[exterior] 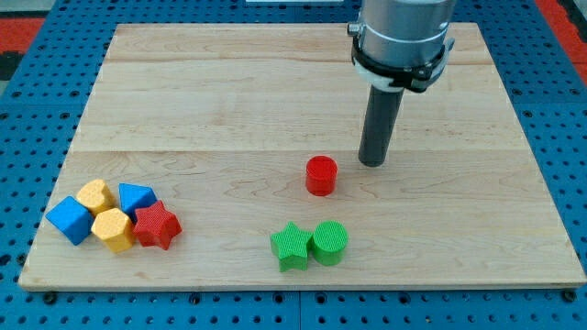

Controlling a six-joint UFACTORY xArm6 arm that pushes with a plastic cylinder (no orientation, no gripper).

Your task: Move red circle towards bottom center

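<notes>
The red circle (321, 174) stands on the wooden board (229, 101), a little right of the middle and below it. My tip (371, 163) rests on the board just to the right of the red circle and slightly above it, a small gap apart. The rod rises from the tip to the grey arm at the view's top.
A green star (292, 247) and a green circle (329, 242) touch each other below the red circle near the bottom edge. At the bottom left lie a blue cube (70, 219), two yellow blocks (95, 196) (114, 229), a blue block (137, 198) and a red star (156, 225).
</notes>
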